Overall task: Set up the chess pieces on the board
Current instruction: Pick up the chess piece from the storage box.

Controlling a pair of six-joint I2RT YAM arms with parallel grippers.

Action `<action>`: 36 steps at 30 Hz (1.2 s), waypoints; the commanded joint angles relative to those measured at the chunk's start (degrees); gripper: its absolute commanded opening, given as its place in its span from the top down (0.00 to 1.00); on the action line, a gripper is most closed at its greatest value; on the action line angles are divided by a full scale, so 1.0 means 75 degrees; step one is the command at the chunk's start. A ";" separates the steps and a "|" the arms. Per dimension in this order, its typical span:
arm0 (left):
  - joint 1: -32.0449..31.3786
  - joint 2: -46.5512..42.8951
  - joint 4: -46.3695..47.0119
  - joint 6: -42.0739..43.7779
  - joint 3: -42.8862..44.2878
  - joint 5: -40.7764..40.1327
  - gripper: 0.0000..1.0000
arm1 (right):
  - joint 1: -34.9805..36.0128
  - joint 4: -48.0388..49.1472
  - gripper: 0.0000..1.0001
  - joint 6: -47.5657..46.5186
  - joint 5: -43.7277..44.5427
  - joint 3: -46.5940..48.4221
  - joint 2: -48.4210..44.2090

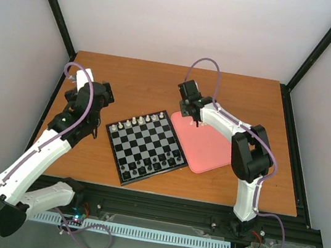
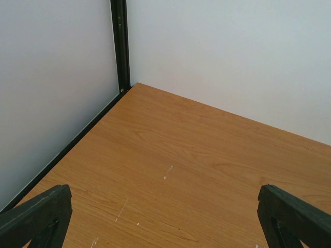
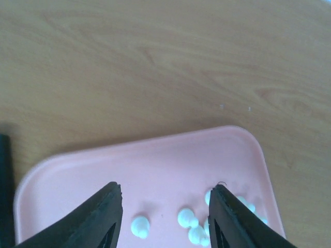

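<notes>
Two end effectors are sharing this worktop [image 1: 134,82], and both are standing spread. The right end effector [image 3: 165,206] is hovering over the far end of the pink tray [image 3: 93,175], its fingers [image 3: 101,219] parted and pinching nothing. Beneath it, a handful of cream chess pieces [image 3: 189,221] are lying loose on the tray floor. Most are clustering by the right-hand finger, with one lying apart nearer the left-hand finger.

Over on the other side, the left end effector [image 2: 163,196] is hanging spread wide above bare wood on the left of the worktop, well apart from everything and gripping nothing.

From above, the board [image 1: 146,148] is sitting at an angle in the middle of the worktop, its right corner just beside the tray. A row of cream chess pieces is lining the board's far edge, and dark pieces [image 1: 156,162] are standing along its near edge. Each figure's kind is showing too small to tell.
</notes>
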 commanded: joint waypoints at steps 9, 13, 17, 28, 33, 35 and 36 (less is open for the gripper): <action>0.0054 0.0421 0.0263 -0.0026 0.0400 0.0014 0.00 | -0.0236 0.0023 0.62 0.0373 -0.0635 -0.0826 0.0225; 0.0054 0.0412 0.0266 -0.0048 0.0375 0.0020 0.00 | -0.0235 0.0094 0.64 0.0384 -0.0976 -0.0927 0.0242; 0.0051 0.0392 0.0323 -0.0061 0.0332 0.0075 0.00 | -0.0236 0.0092 0.65 0.0476 -0.1099 -0.1120 0.0201; 0.0051 0.0411 0.0322 -0.0103 0.0303 0.0130 0.00 | -0.0259 0.0232 0.70 0.0535 -0.1278 -0.1291 0.0330; 0.0054 0.0337 0.0291 -0.0108 0.0291 0.0112 0.00 | -0.0326 0.0245 0.73 0.0510 -0.1332 -0.1204 0.0404; 0.0054 0.0335 0.0295 -0.0119 0.0288 0.0108 0.00 | -0.0350 0.0248 0.75 0.0516 -0.1355 -0.1213 0.0398; 0.0054 0.0350 0.0297 -0.0113 0.0289 0.0111 0.00 | -0.0352 0.0254 0.75 0.0515 -0.1364 -0.1221 0.0396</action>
